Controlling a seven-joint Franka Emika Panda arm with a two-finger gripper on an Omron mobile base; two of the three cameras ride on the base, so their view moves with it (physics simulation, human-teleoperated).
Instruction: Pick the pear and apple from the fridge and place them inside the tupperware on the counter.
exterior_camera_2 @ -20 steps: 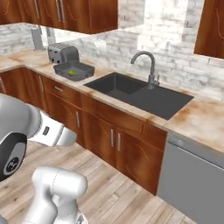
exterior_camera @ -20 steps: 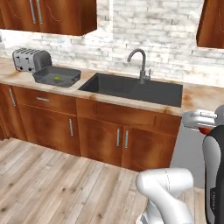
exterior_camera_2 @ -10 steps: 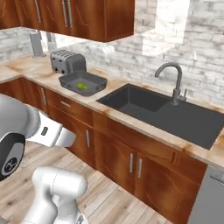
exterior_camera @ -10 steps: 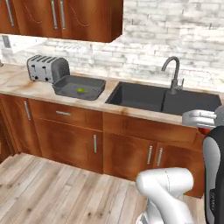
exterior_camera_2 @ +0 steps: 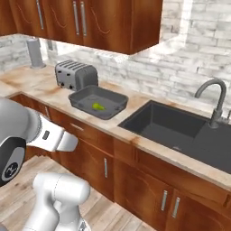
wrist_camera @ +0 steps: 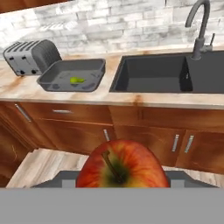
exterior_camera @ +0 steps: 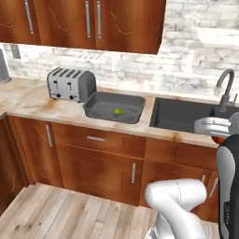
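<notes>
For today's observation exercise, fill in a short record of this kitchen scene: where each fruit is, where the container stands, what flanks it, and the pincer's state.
pear: lying inside the tupperware
apple: held in the pincer, close before the hand camera
tupperware: on the counter, between toaster and sink
toaster: left of the tupperware, by the wall
sink: right of the tupperware, faucet behind
counter: tan stone over brown cabinets
pincer: shut on the apple

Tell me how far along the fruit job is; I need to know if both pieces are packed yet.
Half done, it seems. The pear already lies inside the tupperware on the counter, beside the toaster. The apple is in hand: it sits right at the gripper, apparently held, away from the counter. Left: carry the apple over and set it in the tupperware.
</notes>
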